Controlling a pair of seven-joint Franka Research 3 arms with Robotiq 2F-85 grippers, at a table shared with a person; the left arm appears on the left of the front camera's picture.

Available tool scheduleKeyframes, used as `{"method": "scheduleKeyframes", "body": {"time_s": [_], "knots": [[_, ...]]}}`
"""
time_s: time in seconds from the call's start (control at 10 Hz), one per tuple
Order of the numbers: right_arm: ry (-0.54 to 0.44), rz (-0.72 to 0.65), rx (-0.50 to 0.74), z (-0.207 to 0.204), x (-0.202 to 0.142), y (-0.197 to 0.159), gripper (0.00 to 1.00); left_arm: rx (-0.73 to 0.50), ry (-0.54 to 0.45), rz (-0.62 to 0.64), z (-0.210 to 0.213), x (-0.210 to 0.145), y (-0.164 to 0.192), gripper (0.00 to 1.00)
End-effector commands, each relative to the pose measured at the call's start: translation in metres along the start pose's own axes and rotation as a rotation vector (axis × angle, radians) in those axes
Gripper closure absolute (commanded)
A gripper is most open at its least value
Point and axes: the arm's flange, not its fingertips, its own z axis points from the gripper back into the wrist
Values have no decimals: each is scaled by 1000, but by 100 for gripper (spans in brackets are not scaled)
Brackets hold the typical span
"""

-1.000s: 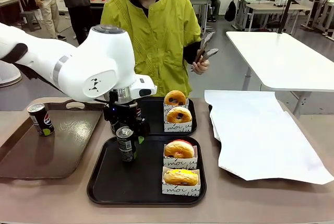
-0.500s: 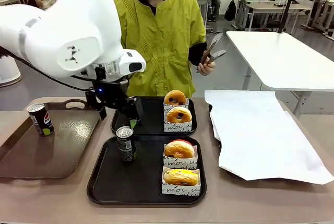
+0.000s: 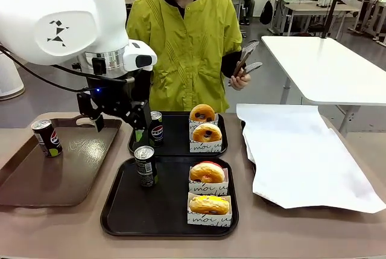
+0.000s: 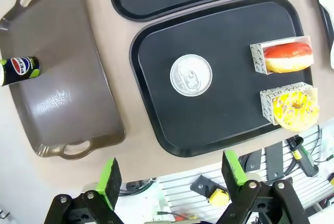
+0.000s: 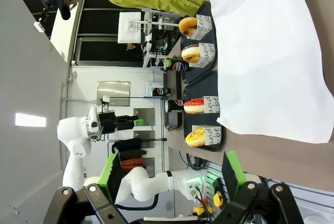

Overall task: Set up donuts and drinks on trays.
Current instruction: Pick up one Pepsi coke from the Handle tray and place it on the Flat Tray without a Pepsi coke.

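My left pincer has lifted off the slim dark Pepsi can on the far black tray since a second ago, fingers apart, holding nothing. Another can stands alone on the near matte black rounded-square tray, beside two sleeved ring donuts, red-iced and yellow-iced. Far black tray: the released can, two other donuts. Glossy brown handled tray: third can. My right pincer is apart, empty.

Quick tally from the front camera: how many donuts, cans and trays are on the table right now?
Donuts: 4
Cans: 3
Black trays: 2
Brown tray: 1
Paper-covered tray: 1
Total: 11
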Motion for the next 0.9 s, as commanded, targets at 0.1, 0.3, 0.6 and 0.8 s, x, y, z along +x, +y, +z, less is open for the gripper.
{"method": "scheduleKeyframes", "body": {"time_s": [0.1, 0.3, 0.6, 0.8], "knots": [[1, 4, 6, 0, 0, 1, 0, -11, -4, -4, -10, 5, -3, 0], [1, 4, 6, 0, 0, 1, 0, -11, -4, -4, -10, 5, -3, 0], [1, 4, 6, 0, 0, 1, 0, -11, -4, -4, -10, 5, -3, 0], [1, 4, 6, 0, 0, 1, 0, -138, 142, 11, -7, 23, 26, 0]]}}
